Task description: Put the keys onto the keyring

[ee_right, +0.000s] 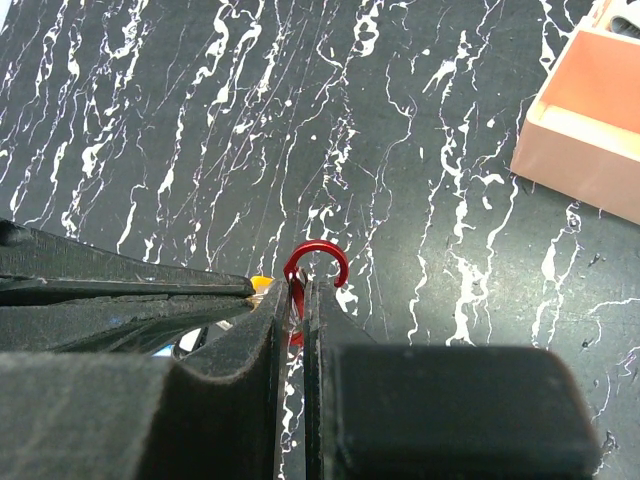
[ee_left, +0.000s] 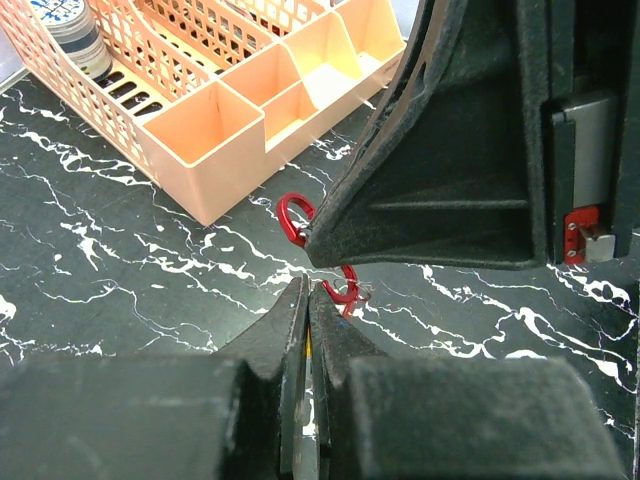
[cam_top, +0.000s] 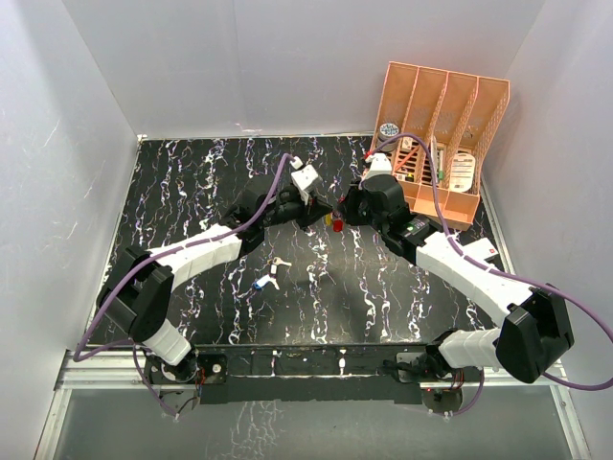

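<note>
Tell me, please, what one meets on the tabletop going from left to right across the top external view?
blue-headed key → pale-headed key → orange organiser

You're looking at a robot test cell in a lab, not a lived-in room. Plain white panel walls [cam_top: 57, 144] box in a black marbled worktop [cam_top: 192, 182] on three sides. Two white-and-black arms [cam_top: 196, 251] are bolted to a metal rail [cam_top: 316, 381] along the bottom edge, trailing purple cables [cam_top: 433, 182]. A peach desk organiser [cam_top: 450, 115] stands at the upper right.
</note>
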Robot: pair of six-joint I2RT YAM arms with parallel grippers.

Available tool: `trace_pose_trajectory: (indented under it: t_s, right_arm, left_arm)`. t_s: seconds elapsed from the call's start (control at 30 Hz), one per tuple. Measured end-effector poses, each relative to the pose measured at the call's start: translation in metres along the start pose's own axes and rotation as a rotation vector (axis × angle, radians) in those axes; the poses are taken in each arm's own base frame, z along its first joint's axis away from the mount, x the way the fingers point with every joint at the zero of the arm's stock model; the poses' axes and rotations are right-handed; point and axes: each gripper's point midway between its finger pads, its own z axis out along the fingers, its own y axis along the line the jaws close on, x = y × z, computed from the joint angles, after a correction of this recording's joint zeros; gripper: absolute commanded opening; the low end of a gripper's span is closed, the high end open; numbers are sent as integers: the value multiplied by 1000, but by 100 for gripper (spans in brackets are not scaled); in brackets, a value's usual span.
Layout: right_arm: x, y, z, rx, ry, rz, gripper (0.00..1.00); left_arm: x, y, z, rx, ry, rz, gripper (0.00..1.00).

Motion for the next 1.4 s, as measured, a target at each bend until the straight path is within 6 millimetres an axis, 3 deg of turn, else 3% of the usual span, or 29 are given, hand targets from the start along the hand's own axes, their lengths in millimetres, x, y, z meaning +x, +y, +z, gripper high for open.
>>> trace_pose_trajectory:
  t_s: [0.9, 0.93, 0.97, 1.13, 1.4]
  right_arm:
    - [0, 0, 0, 3, -1, 5, 0]
    - [0, -1, 0, 7, -3, -3, 23]
    - [-1, -2, 0, 12, -5, -1, 0]
    - [-2, -12, 0, 72, -20, 3, 0]
    - [-8, -31, -4, 161, -46, 4, 0]
  left_arm:
    - [-4, -7, 2, 24, -7, 35, 0]
    - [-4, -6, 3, 22, -6, 35, 0]
    - [-4, -5, 3, 15, -6, 33, 0]
    - [8, 6, -6, -84, 6, -5, 16]
    - [58, 6, -28, -195, 102, -151, 22]
